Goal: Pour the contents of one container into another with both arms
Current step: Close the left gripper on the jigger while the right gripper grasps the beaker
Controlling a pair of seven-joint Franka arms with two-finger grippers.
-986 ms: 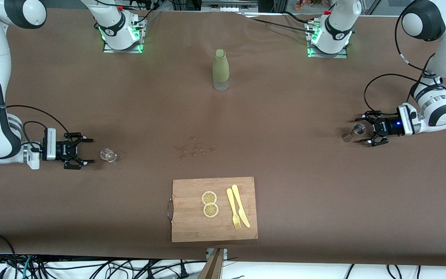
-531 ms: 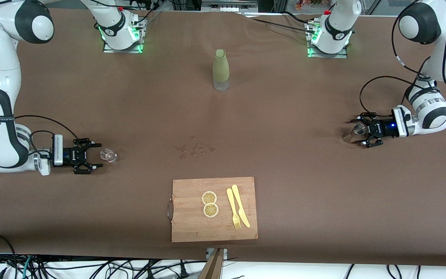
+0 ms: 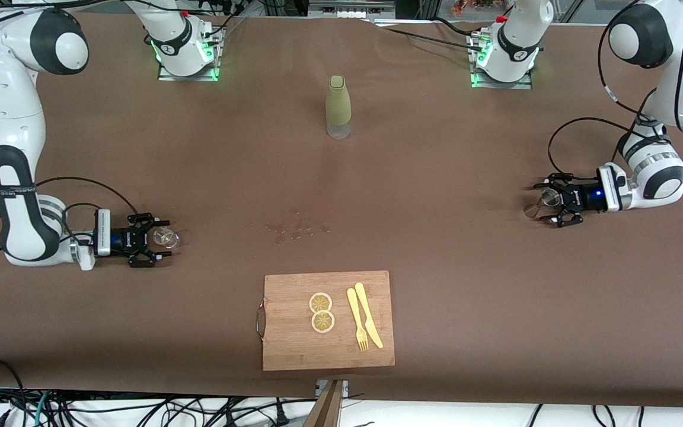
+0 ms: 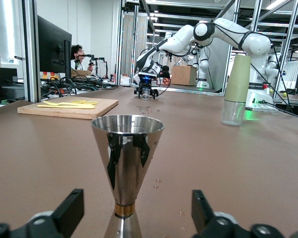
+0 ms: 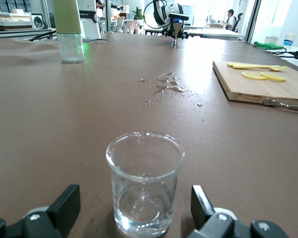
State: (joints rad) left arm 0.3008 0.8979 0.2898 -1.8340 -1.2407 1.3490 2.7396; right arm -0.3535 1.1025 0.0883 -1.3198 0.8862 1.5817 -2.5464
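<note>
A small clear glass beaker [image 3: 167, 238] stands on the brown table toward the right arm's end. My right gripper [image 3: 162, 239] is low at the table and open, its fingers on either side of the beaker [image 5: 145, 184] without touching it. A little water lies in the beaker's bottom. A steel hourglass-shaped jigger [image 3: 542, 203] stands upright toward the left arm's end. My left gripper [image 3: 542, 204] is open around the jigger [image 4: 127, 153], with a gap between each finger [image 4: 72, 212] and the jigger's waist.
A green-sleeved bottle [image 3: 338, 107] stands mid-table near the arm bases. Spilled water drops [image 3: 297, 228] lie at the centre. A wooden cutting board [image 3: 294, 350] with two lemon slices [image 3: 321, 312], a yellow fork and a knife [image 3: 365, 323] sits near the front edge.
Both grippers slid along the table toward its middle. The right one now brackets the beaker and the left one brackets the jigger. Neither container has moved.
</note>
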